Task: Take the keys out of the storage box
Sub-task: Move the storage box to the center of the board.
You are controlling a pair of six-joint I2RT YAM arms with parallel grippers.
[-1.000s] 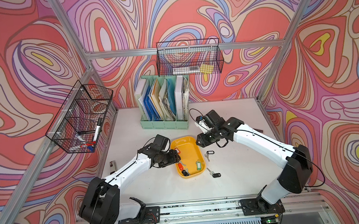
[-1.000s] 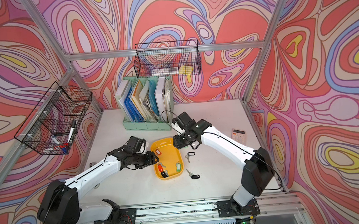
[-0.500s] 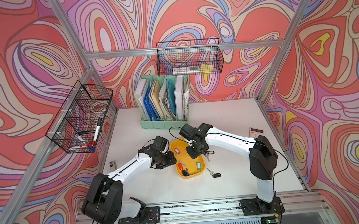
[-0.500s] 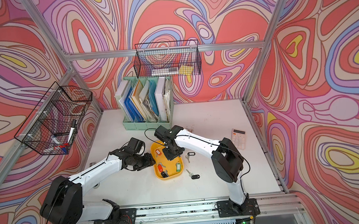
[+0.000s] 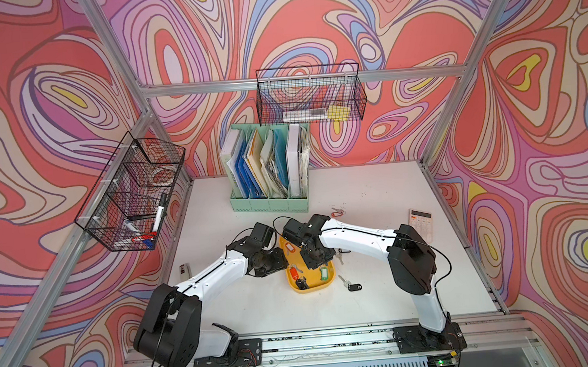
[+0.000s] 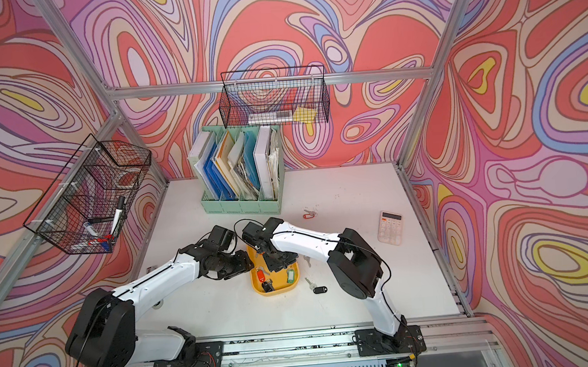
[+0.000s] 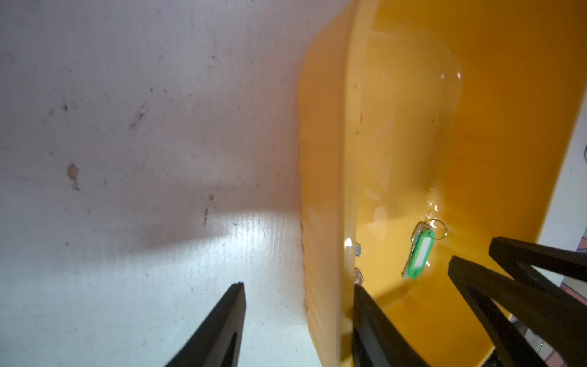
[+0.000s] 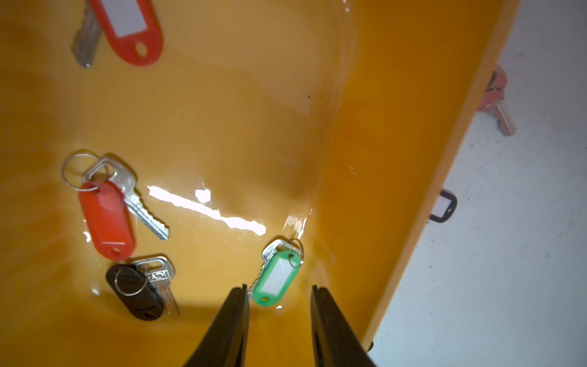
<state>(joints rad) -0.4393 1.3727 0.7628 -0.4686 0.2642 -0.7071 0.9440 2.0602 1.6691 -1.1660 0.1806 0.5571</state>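
Yellow storage box (image 5: 313, 290) sits mid-table (image 5: 374, 193), toward the front edge. Four keys (image 5: 293, 273) lie inside: green-tag key (image 8: 278, 278) by the right wall, red-tag key (image 8: 106, 219) and black-tag key (image 8: 136, 292) toward the front end, second red-tag key (image 8: 127, 28) farther back. Right claw (image 8: 279, 287) narrowly parted, one finger either side of the green tag, not closed on it. Left claw (image 7: 298, 285) wide, straddling the box's left wall. Outside on the table: loose black-tag key (image 5: 353, 287) just off the box's front right corner; loose red-tag key (image 5: 338, 212) near the file organiser (image 5: 269, 203).
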